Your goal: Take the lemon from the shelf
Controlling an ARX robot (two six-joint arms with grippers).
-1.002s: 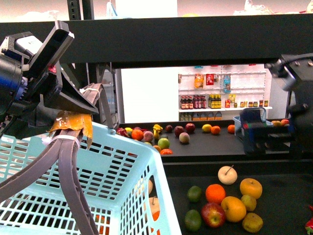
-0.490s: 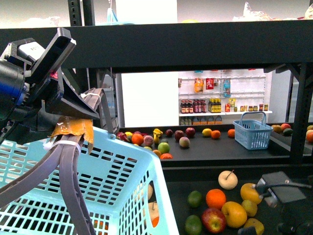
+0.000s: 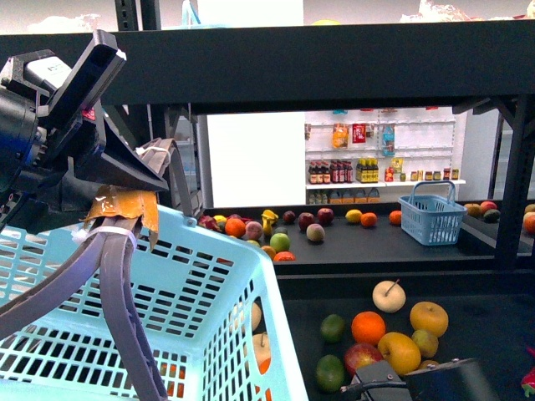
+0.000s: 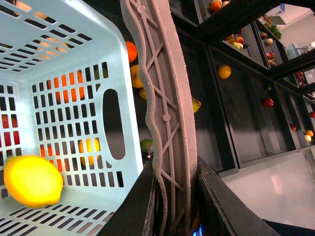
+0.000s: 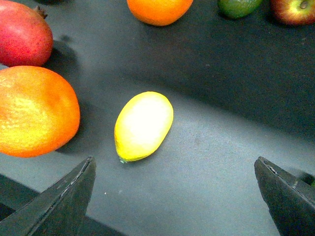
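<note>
While the lemon [image 5: 143,126] lies on the dark shelf [image 5: 221,147], just beside an orange fruit [image 5: 34,110], I see the right jaws spread wide and just short of it, touching nothing. The left jaws pinch the basket [image 4: 74,73] handle [image 4: 165,123].

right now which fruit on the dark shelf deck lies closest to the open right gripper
The small bright-yellow oval lemon, centred ahead of the right gripper; the bigger orange-yellow round fruit lies off to one side.
</note>
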